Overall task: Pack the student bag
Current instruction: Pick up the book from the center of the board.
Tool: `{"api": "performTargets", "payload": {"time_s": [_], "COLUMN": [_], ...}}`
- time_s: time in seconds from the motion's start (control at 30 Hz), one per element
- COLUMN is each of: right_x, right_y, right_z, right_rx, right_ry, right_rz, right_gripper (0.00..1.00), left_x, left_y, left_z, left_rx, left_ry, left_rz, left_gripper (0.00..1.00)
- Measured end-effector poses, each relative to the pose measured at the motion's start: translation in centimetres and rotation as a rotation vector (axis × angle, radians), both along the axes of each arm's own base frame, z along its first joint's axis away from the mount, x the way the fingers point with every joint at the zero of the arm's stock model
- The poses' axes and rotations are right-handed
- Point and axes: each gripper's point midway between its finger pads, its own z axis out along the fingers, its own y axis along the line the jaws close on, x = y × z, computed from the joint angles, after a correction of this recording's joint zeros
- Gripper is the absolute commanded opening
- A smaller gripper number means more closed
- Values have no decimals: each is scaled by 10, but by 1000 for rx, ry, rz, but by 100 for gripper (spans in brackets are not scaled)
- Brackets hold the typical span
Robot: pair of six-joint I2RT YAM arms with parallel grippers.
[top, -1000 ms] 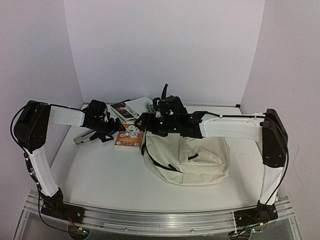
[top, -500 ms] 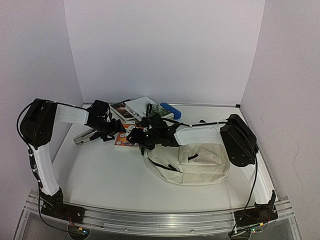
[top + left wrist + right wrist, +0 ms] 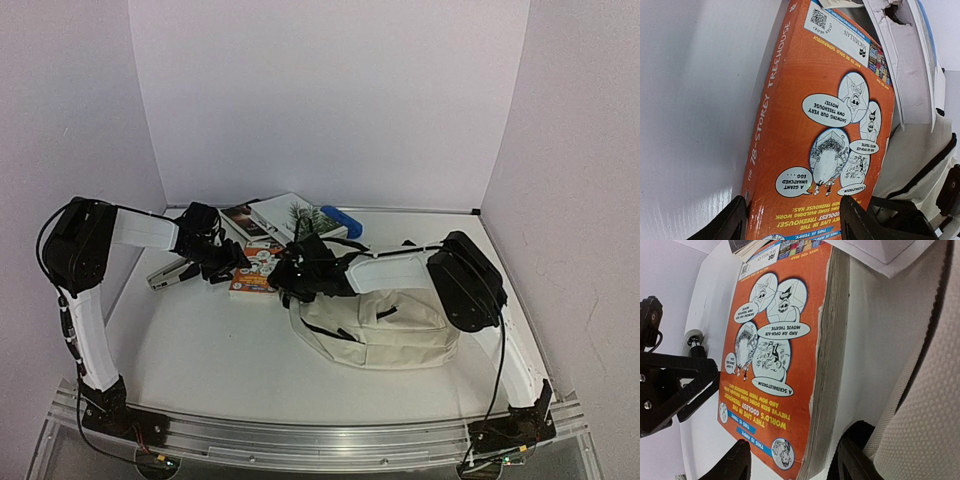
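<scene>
Top view, against a second ago:
- The right arm has folded. Its elbow has come inward to the left, and its wrist has dropped from above the bag to the bag's far-left corner.
- The left arm has barely shifted.
- With the right arm lower, a blue oblong object (image 3: 341, 221) shows at the back, beside a white-covered book (image 3: 285, 215).

Task's thing: the large cream fabric student bag with black straps (image 3: 390, 325) lies flat on the white table (image 3: 200, 350), right of centre. I cannot tell whether its mouth is unzipped.

Target, as I judge it: an orange paperback book with cartoon speech bubbles (image 3: 258, 270). It lies flat just beside the bag's left edge.

Left gripper (image 3: 792, 215):
- It comes in from the left with jaws partly parted and narrower than a second ago.
- One finger sits by the spine and one by the page side, at the book's near end.
- I cannot tell whether the pads touch the book yet.

Right gripper (image 3: 797, 450):
- It comes in from the bag side, also partly parted and narrowing.
- Its fingers straddle a corner of the book.
- A sliver of table shows on each side, so it holds nothing yet.

What it means: both arms have converged on one book, so this reads as the start of a two-handed pick-up. Nothing has gone into the bag yet. The book is thick but lies flat on the table, so the fingers may skate over its cover.
</scene>
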Motion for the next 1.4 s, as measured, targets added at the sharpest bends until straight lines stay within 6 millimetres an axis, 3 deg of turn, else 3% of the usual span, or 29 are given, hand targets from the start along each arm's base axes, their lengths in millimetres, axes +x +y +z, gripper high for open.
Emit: {"api": "performTargets", "payload": {"time_s": [0.5,1.17,1.4], "right_x": [9,21,20], "right_y": [16,27,28], "right_z": [-14,-13,-12], "right_rx": [86,198,197], "right_ry": [67,57,39], "right_rz": [45,163,204], "right_gripper": [41,40,34], "left_x": [1,2,0], "left_y": [8,20,20], "left_z": [-8,-18,-18], "left_rx": [-40,-78,-92], "left_ry": [5,8,-3], "left_rz": [39,111,111], "left_gripper": [48,45,44]}}
